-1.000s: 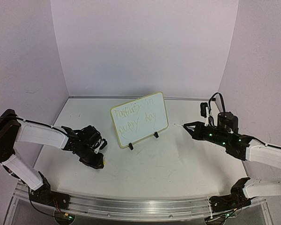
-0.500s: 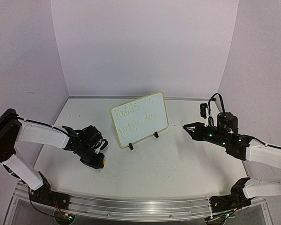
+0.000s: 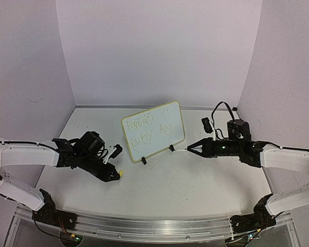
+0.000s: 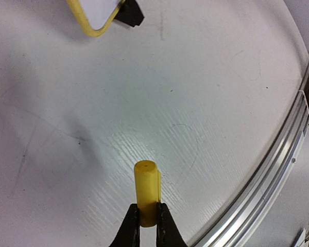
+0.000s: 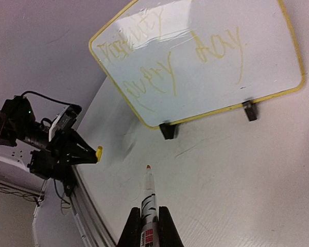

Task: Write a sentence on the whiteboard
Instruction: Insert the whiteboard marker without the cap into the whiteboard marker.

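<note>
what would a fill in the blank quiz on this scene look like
1. The right gripper grips a marker, and the left gripper a ____ cap.
2. The sentence on the whiteboard fills ____ lines.
3. The whiteboard stands upright on two ____ feet.

Missing words: yellow; two; black

Probably a robotics lab, bare pale booth walls (image 3: pixel 159 51), white table (image 3: pixel 195 185), aluminium rail (image 3: pixel 154 226), bolted robot arms (image 3: pixel 28 154)
</note>
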Controlling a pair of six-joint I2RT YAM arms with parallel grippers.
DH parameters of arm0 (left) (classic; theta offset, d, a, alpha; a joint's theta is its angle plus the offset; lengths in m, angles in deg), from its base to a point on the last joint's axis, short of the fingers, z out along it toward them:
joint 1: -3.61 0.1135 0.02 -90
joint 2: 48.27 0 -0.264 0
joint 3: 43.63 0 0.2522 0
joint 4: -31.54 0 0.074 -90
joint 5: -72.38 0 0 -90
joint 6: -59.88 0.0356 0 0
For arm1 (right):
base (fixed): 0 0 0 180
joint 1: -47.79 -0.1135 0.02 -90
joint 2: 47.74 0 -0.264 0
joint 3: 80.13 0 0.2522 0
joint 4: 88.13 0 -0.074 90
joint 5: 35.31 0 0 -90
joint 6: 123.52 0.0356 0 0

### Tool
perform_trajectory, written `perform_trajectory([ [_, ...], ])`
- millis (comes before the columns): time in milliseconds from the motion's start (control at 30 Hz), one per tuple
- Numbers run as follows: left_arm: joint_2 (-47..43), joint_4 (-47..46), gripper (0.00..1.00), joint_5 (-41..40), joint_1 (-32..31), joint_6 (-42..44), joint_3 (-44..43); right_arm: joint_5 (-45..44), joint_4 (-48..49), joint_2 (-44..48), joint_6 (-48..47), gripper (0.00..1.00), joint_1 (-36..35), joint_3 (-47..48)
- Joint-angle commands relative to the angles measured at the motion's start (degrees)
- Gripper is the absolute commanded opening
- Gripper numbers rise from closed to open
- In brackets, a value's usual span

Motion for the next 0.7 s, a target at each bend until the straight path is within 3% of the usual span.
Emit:
perform_trajectory([
  [0,-1.39,-0.5,0.0,4.12,-1.74,2.35,-4.41,16.61,0.32,-3.92,2.23,0.0,-0.1,5.77],
  [367,7.03,9.8,0.0,5.41,-5.47,18.05,-20.79,31.23,-8.55,-11.61,1.76,0.0,-0.19,15.88],
  [667,9.59,7.91,0.0,3.88,-10.46,25.48,-22.71,32.94,-14.69,-14.5,-0.28,0.0,-1.4,18.67],
])
